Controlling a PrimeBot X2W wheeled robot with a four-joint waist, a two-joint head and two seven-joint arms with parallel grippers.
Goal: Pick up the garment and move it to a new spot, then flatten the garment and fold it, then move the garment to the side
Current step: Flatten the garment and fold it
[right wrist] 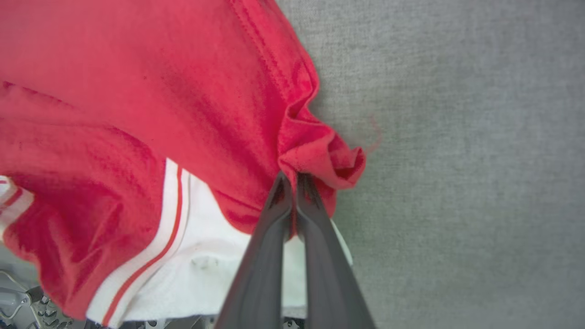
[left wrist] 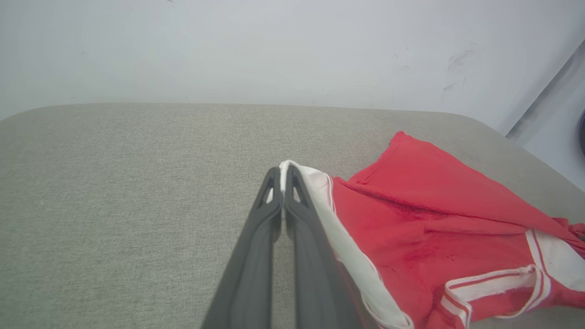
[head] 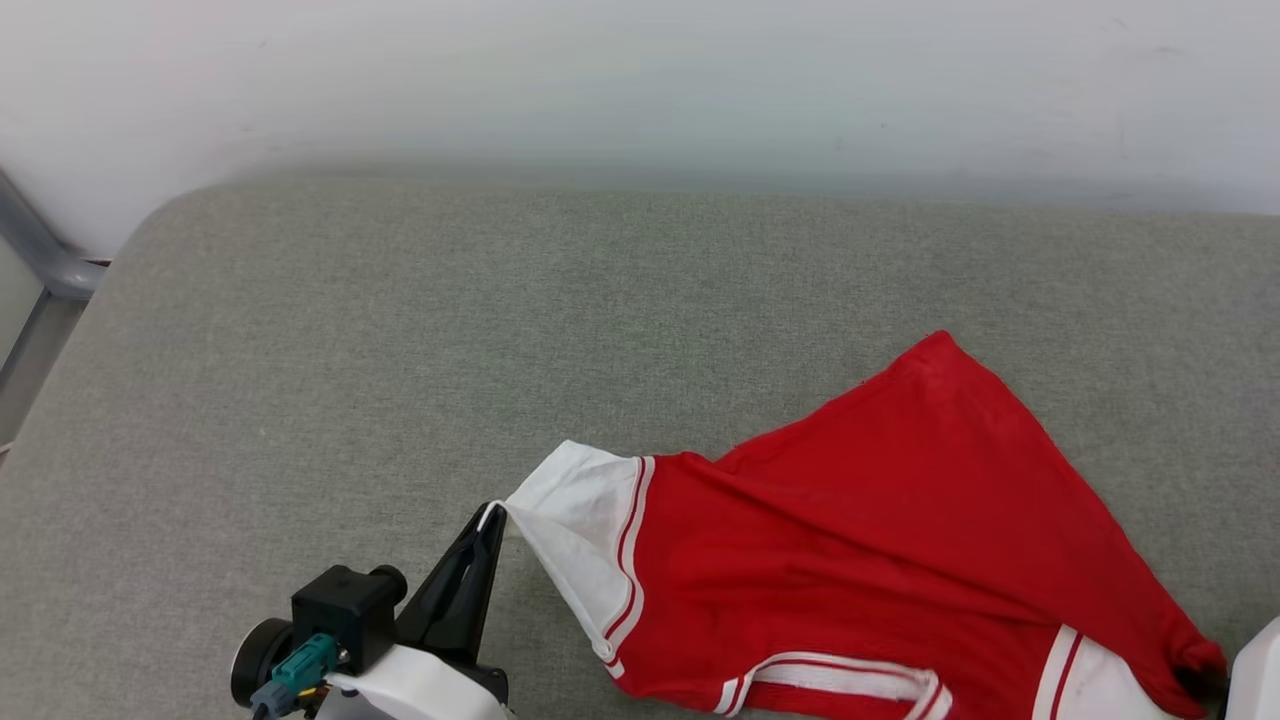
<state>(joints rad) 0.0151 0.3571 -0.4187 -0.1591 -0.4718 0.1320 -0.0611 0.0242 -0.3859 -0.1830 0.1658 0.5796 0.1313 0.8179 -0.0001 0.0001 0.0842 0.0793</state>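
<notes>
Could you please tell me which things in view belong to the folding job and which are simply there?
Part of the job: garment, red with white sleeves; left gripper, shut on a white sleeve edge; right gripper, shut on a red fold.
Just there: grey padded surface under the garment; white wall; grey metal frame.

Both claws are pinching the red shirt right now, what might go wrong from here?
The left claw grips only the very tip of the white sleeve, so a pull may slip it free. The right claw pinches a bunched red fold of the shirt, so spreading it might leave it twisted rather than flat.
</notes>
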